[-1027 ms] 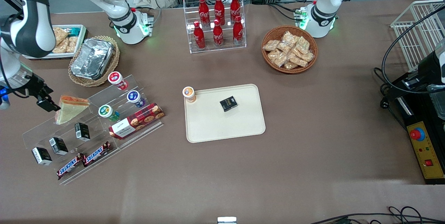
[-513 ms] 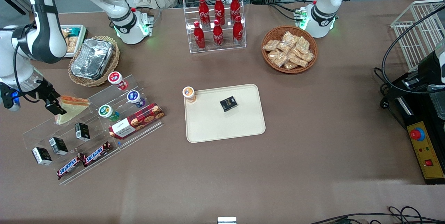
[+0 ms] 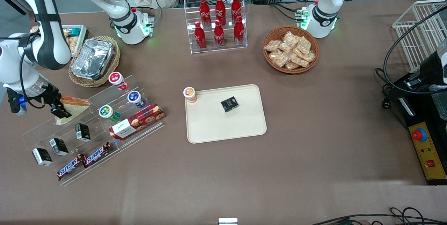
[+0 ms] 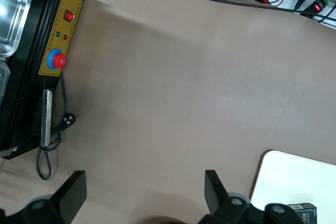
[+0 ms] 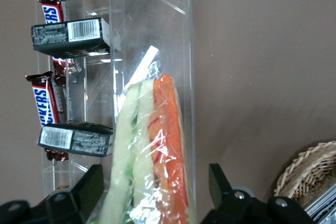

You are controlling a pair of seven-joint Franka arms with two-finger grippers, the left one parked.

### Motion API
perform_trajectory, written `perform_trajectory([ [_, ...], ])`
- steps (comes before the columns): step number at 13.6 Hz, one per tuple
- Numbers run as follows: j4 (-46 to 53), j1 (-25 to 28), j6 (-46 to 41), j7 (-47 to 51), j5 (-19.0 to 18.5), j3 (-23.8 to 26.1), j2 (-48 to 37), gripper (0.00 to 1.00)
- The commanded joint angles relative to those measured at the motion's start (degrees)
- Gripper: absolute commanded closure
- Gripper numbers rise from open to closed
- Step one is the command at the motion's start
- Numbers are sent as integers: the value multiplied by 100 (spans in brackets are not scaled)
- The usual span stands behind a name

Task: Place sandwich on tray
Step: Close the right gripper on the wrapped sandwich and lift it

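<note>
The wrapped sandwich (image 3: pixel 74 107), a pale wedge with an orange edge, lies on the top step of the clear acrylic display stand (image 3: pixel 42 130) toward the working arm's end of the table. My right gripper (image 3: pixel 59 108) is down at the sandwich's end, partly covering it. In the right wrist view the sandwich (image 5: pixel 152 161) lies between the two black fingers (image 5: pixel 89 190), which stand wide apart on either side of it; the gripper (image 5: pixel 155 195) is open. The cream tray (image 3: pixel 209 127) lies mid-table with a small black box (image 3: pixel 229 104) on it.
The stand also holds black boxes (image 3: pixel 82 131), Snickers bars (image 3: pixel 83 160), small cups (image 3: pixel 109 112) and a red biscuit box (image 3: pixel 137 121). A foil container in a wicker basket (image 3: pixel 93 59), a cola bottle rack (image 3: pixel 218 22), a snack basket (image 3: pixel 290 49) and an orange-lidded cup (image 3: pixel 189 94) at the tray's corner stand around.
My right gripper has come further down over the sandwich's end; the fingers now straddle it. The sandwich itself has not moved.
</note>
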Motion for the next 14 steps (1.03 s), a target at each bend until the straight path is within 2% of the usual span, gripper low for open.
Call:
perform_trajectory([
  [1, -7, -17, 147, -24, 109, 24, 52, 44],
  [3, -6, 1, 147, -59, 109, 33, 52, 78],
  [4, 20, 27, 147, -51, 179, 33, 70, 98],
  [5, 37, 27, 138, -59, 328, 33, 79, 100],
  [10, 151, 45, -2, -409, 355, 68, -263, 100],
  [12, 483, 45, -693, -804, 355, 77, -483, 100],
  [14, 1211, 36, -1685, -1348, 373, 59, -458, 100],
])
